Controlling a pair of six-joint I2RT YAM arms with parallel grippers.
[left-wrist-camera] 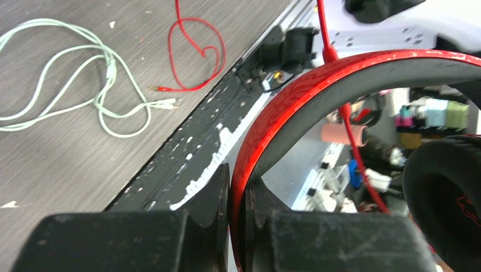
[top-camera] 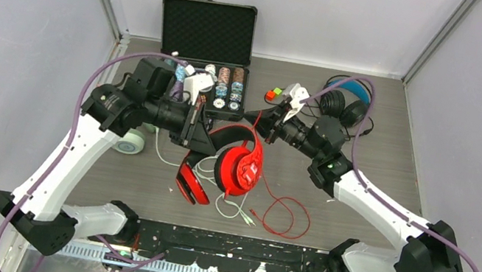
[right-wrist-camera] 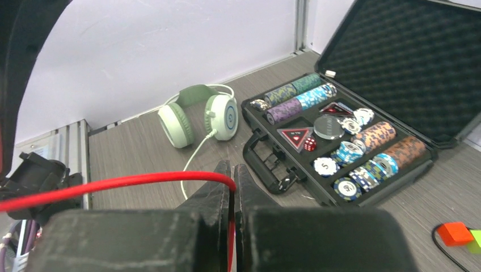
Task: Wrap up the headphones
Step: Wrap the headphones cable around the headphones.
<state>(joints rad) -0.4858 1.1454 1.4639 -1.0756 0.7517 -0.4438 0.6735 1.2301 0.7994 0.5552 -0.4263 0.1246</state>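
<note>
- Centrally, the red headphones (top-camera: 240,164) sit on the near side of the open chip case (top-camera: 207,31), between the two arms, with the headband arching up toward the case's front edge.
- One end of that headband (left-wrist-camera: 295,96) runs straight between the fingers of the left gripper (left-wrist-camera: 238,190). They are pressed together on it, one black pad on each face of the red band.
- In the top view the left gripper (top-camera: 200,131) is just in front of the case's front edge, and the ear cups hang on its near side. Whether the cups rest on the table cannot be told.
- The red cable (right-wrist-camera: 113,183) climbs from the headphones to the right gripper (right-wrist-camera: 232,175), which is clamped thin on it. The cord bends over the fingertips.
- This right gripper (top-camera: 261,121) stands just off the case's right front corner.
- The rest of the red cable (top-camera: 284,215) lies in loose loops on the table, farther from the case than the ear cups.
- A pale mint cable (left-wrist-camera: 85,85) lies coiled beside those loops.
- The mint-green headphones (right-wrist-camera: 198,113) lie off the case's left front corner.
- The black headphones (top-camera: 345,102) lie to the case's right, well apart from both grippers.
</note>
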